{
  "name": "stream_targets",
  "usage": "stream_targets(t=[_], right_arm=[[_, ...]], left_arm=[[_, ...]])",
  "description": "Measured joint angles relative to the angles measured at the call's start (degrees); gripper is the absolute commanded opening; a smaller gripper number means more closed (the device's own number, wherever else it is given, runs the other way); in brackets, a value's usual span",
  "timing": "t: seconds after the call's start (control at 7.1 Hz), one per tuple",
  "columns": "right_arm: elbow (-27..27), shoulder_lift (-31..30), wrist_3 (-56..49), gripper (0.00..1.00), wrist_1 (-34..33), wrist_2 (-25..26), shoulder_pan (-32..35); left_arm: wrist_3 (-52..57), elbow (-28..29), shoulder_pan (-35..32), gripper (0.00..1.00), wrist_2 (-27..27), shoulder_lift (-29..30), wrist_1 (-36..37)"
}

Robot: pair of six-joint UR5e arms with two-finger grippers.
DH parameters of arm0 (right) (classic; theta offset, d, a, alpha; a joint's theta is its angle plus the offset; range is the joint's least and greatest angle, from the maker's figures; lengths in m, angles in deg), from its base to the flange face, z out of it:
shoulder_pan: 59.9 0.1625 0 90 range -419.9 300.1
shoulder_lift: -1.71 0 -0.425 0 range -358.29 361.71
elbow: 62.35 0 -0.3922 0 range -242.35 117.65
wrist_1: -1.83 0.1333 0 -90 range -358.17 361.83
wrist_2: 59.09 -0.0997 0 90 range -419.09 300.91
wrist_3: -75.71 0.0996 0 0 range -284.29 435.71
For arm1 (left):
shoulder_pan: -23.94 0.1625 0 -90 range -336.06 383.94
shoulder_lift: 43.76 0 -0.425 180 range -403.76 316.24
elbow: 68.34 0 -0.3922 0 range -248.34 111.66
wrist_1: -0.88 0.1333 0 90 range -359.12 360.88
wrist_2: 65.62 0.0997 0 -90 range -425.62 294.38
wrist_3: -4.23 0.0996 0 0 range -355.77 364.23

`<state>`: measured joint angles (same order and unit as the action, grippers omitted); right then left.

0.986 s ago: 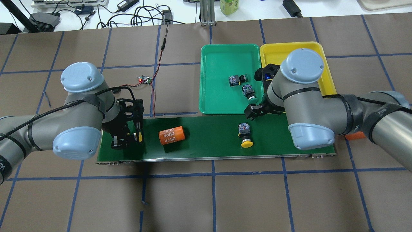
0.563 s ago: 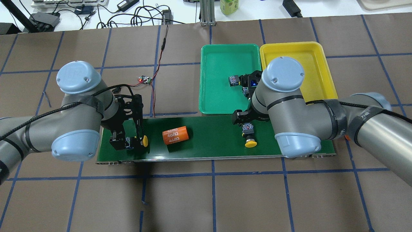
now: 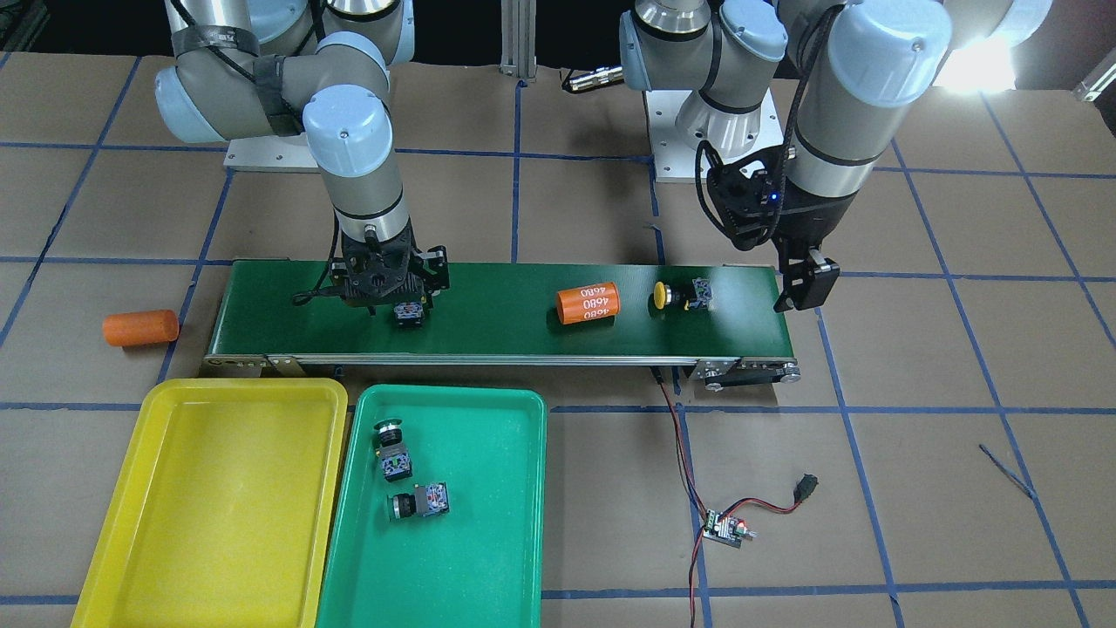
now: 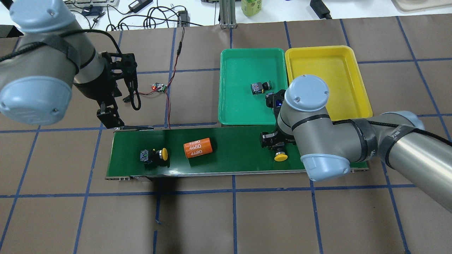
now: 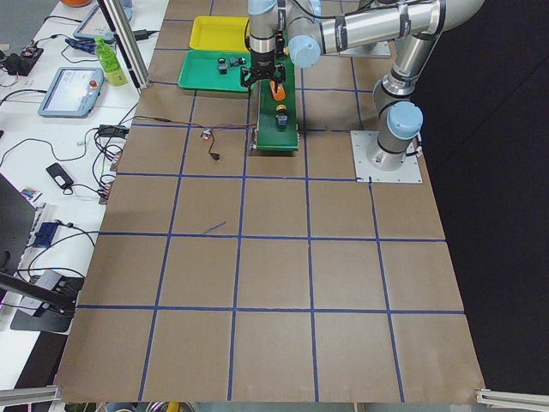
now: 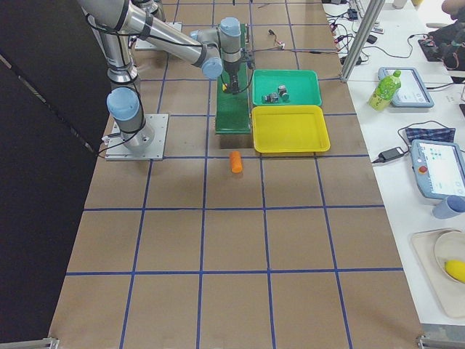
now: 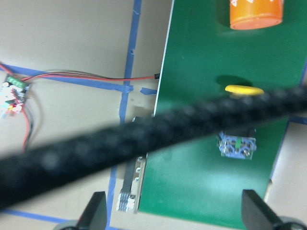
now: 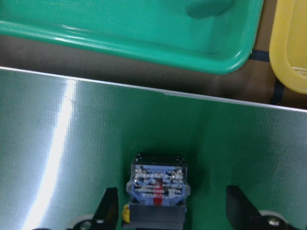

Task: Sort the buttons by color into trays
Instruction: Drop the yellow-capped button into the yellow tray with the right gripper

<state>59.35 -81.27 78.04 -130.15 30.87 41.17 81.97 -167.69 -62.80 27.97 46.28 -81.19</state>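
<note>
A button [image 8: 158,184] sits on the belt [image 8: 72,143] between the right arm's fingers [image 8: 109,211]. Past those fingers, off the belt's edge, a tray [image 4: 233,106] rests on the tabletop [image 4: 226,218] with two more buttons [image 3: 392,455] in it, and a second tray [image 4: 328,70] lies just beside it. The left arm's fingers [image 7: 96,213] hang over the belt's end; ahead of them another button [image 7: 237,143] lies on the belt, a cylinder [image 7: 255,12] beyond it. A second cylinder [image 3: 139,327] lies on the tabletop off the belt's opposite end.
</note>
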Motion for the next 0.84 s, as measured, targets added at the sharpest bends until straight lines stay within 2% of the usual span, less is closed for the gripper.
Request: stream_targets(t=[0.14,0.42,0.56,0.84], right_arm=[[-0.41,0.03,-0.15,0.28,-0.1,0.03,-0.24],[-4.18,0.32,-0.27,0.28,1.38,-0.02,-1.42],[-8.65,1.74,-1.16,0.28,4.49,-0.14,-3.03],[-22.37,10.67,-8.43,0.25,12.05,-0.12,-8.82]], left_arm=[[-5.56,5.62,-0.81,1.0,-0.3,0.51,-6.59],[-21.5,10.5,-3.76,1.0,-1.29,0.74,-10.99],[-30.44,10.62,-4.76,1.0,-1.38,0.44,-11.5],[-50.31,9.49,-5.21,1.0,-1.27,-0.35,-12.79]])
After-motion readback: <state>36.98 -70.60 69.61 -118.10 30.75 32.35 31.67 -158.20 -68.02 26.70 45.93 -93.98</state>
